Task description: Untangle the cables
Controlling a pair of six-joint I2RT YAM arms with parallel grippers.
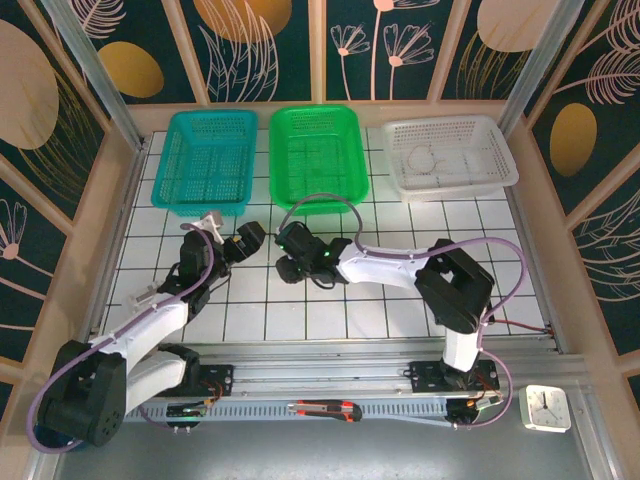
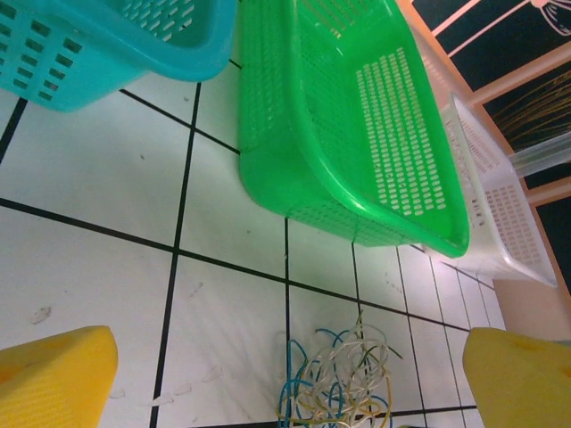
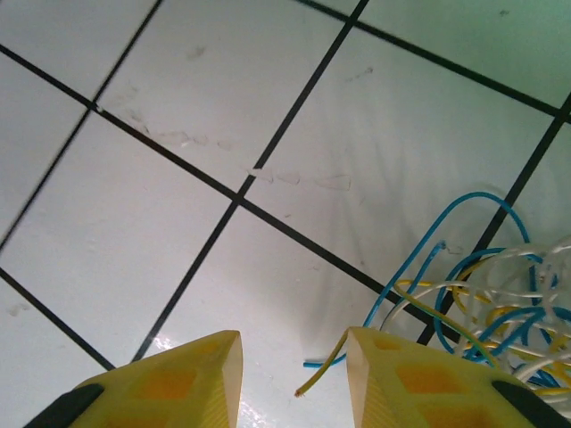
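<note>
Surface (image 1: 400,300): white, ruled into squares by black lines, framed in pale wood. Along its far edge, side by side and upright: teal basket (image 1: 207,160) at left, green basket (image 1: 318,155) in the middle, white basket (image 1: 450,158) at right, all perforated. Left arm (image 1: 150,320) and right arm (image 1: 400,270): white with black joints, bolted at the near edge, both reaching toward mid-surface, just short of the green basket. Left end effector (image 1: 247,242) (image 2: 290,343): yellow fingers (image 2: 53,379) spread wide apart, gripping nothing. Right end effector (image 1: 290,252) (image 3: 293,343): yellow fingers (image 3: 419,379) partly parted, bare surface showing in the gap, nothing clamped. Clock (image 1: 547,408): small, white, square, at the near right corner outside the grid. Cables (image 2: 343,383) (image 3: 486,303): thin cords in blue, white and pale yellow, curled into one loose knot of small loops, lying flat on the surface on the near side of the green basket and apart from it. Framed between the spread left fingers in the left wrist view; beside and partly behind one right finger in the right wrist view. Loose ends: one blue, one yellow, resting on the surface in the gap between the right fingers, close against the finger nearer the knot; contact not tellable.
</note>
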